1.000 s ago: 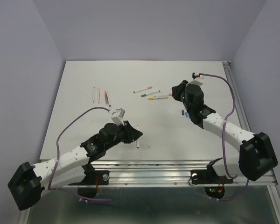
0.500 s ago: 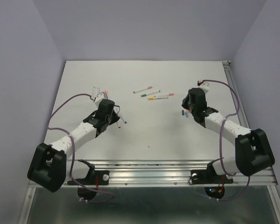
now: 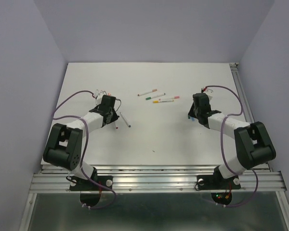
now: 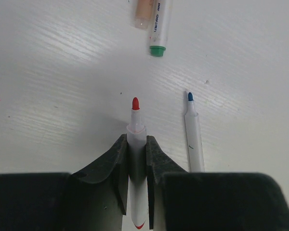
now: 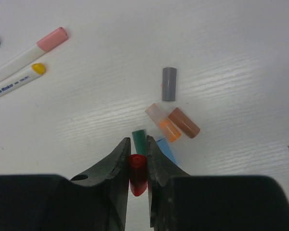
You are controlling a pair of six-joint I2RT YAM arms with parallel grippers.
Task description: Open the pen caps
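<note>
Left fingers (image 4: 118, 161) were clenched on a red-tipped pen (image 4: 136, 129). Its white barrel ran back between them and its bare tip pointed out over the desk (image 4: 48, 72). Just to its right lay a blue-tipped pen (image 4: 194, 139), loose on the desk and roughly parallel. Farther ahead was a green-ended pen (image 4: 159, 29), with a pale orange piece (image 4: 143, 12) pressed against its left side, both cut off by the edge of the view. Right fingers (image 5: 121, 163) were clamped on a red cap (image 5: 137, 172), held end-on between them and low over the desk. The other pen caps lay in a loose cluster right in front. A green cap (image 5: 139, 138) sat at the fingertips; I could not tell whether it touched them. A blue cap (image 5: 166, 150) lay on the desk just beyond the right-hand finger. An orange cap (image 5: 164, 125) and a brown cap (image 5: 184, 122) lay side by side, seemingly touching. A grey cap (image 5: 169, 83) stood apart, a little beyond them. Off to the left of that cluster lay a pink-ended pen (image 5: 33, 50) and a yellow-ended pen (image 5: 19, 79), close together. From overhead, the left arm (image 3: 86, 119) was folded back toward the left of the desk and the right arm (image 3: 216, 122) toward the right, well apart.
</note>
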